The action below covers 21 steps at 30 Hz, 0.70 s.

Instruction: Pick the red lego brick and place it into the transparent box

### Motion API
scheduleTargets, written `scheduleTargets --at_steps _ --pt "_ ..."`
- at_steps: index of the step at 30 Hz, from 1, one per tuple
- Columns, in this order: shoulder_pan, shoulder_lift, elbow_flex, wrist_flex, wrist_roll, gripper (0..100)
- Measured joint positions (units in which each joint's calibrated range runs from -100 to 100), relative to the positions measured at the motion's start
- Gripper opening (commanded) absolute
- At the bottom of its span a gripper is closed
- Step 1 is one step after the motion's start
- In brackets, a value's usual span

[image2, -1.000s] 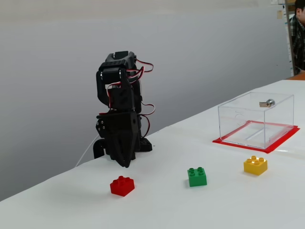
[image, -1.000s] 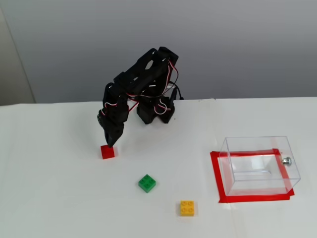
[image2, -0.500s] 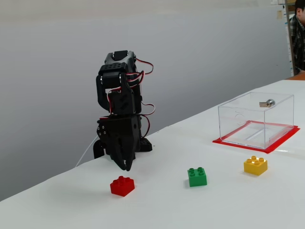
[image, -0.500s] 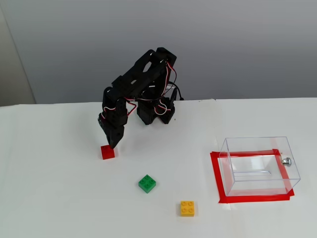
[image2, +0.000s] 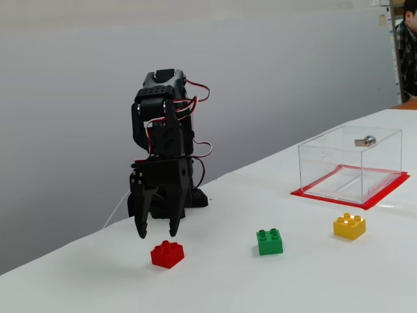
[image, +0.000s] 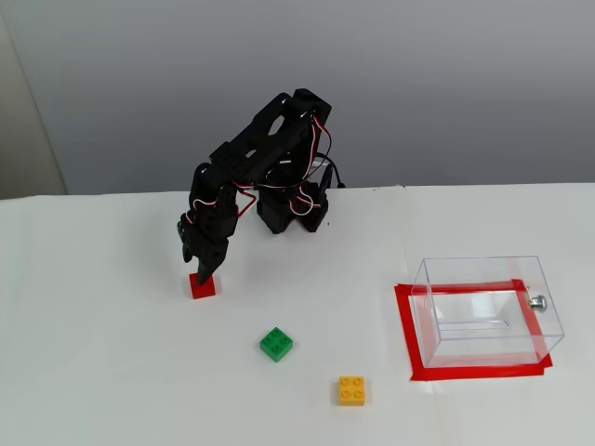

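Gripper [image2: 157, 233] spread wide, 2 fingers pointing down, holding nothing. Red lego brick [image2: 167, 253] on table directly below fingertips, not touching. Transparent box [image: 487, 309] well off to gripper's side.

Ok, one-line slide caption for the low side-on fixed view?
Open claw poised just above the red lego brick, with the transparent box waiting empty at right.

Just below the black claw [image2: 157, 233] sits a bright red brick [image2: 167, 253]. Farther off lie a green brick [image2: 270, 241], a yellow brick [image2: 349, 225], and a clear box [image2: 349, 163] on red tape [image: 474, 370].
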Motion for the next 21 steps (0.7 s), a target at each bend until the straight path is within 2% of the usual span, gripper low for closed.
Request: scheduleTargets --at_steps 21 --pt "-3.85 4.06 0.0 -0.34 -0.24 23"
